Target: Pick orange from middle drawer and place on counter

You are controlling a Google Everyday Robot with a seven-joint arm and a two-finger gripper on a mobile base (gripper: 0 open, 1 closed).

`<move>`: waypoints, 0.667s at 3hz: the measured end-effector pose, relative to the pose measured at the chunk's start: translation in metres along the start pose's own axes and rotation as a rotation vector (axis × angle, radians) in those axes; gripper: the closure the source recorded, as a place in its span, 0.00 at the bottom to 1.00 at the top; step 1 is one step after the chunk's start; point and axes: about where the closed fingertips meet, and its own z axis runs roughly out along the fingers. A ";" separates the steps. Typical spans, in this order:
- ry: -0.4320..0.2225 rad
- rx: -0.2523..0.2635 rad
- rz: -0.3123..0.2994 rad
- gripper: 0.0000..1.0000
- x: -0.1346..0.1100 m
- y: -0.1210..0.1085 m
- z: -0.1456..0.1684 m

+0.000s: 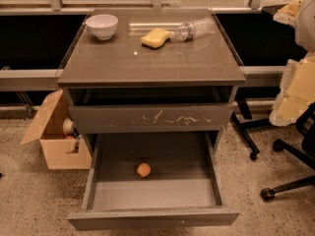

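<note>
The orange [143,169] is a small round fruit lying on the bare grey floor of the middle drawer [153,217], which is pulled wide open at the bottom front of the cabinet. The orange sits near the drawer's middle, slightly toward the back. The counter [147,63] is the glossy grey-brown cabinet top above it. My gripper is in view. Only a pale cream part of it shows at the right edge, well away from the drawer.
On the counter stand a white bowl [102,26], a yellow sponge [155,37] and a lying plastic bottle [195,29]. A scratched drawer front [150,118] overhangs the open drawer. A cardboard box [54,139] stands left. Office chair legs [288,173] are right.
</note>
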 end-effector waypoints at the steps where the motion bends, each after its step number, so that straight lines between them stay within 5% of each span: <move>1: 0.000 0.000 0.000 0.00 0.000 0.000 0.000; 2: -0.065 -0.064 0.018 0.00 -0.002 0.009 0.027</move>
